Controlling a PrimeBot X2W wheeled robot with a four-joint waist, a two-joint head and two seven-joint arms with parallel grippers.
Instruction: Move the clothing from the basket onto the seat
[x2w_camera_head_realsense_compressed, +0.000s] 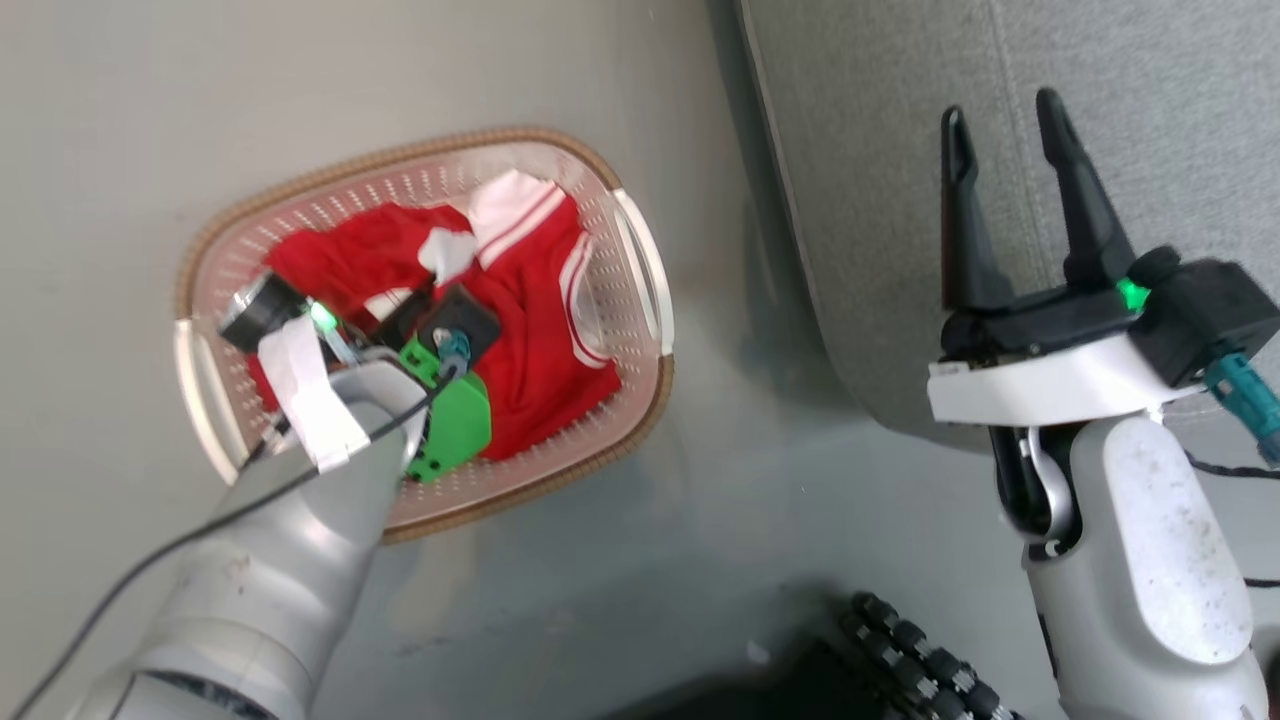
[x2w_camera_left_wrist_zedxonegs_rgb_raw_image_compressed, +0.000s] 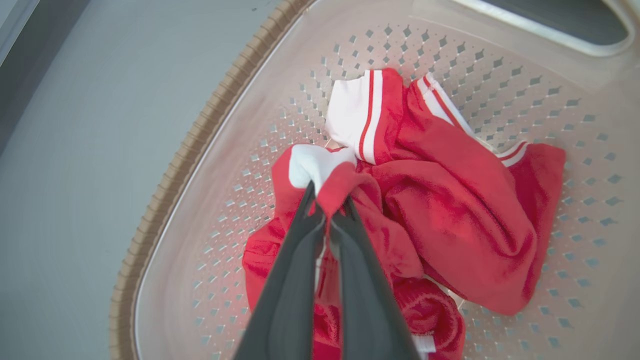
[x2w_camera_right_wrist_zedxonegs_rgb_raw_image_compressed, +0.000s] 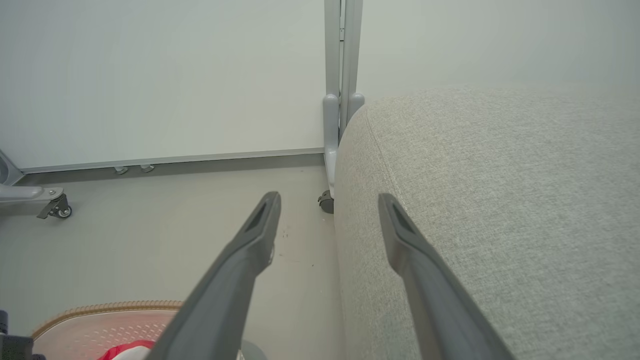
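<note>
Looming at the right edge of the floor, the seat stands beside the basket — the clothing lies heaped inside. The left gripper pinches a red fold; the right gripper — fingers spread wide — hovers above the seat's left edge.

The left forearm is silver-grey, with white tape, a green bracket and a thin black cable. The right gripper has long dark fingers on a white plate, with a teal plug at the plate's 3 o'clock.
</note>
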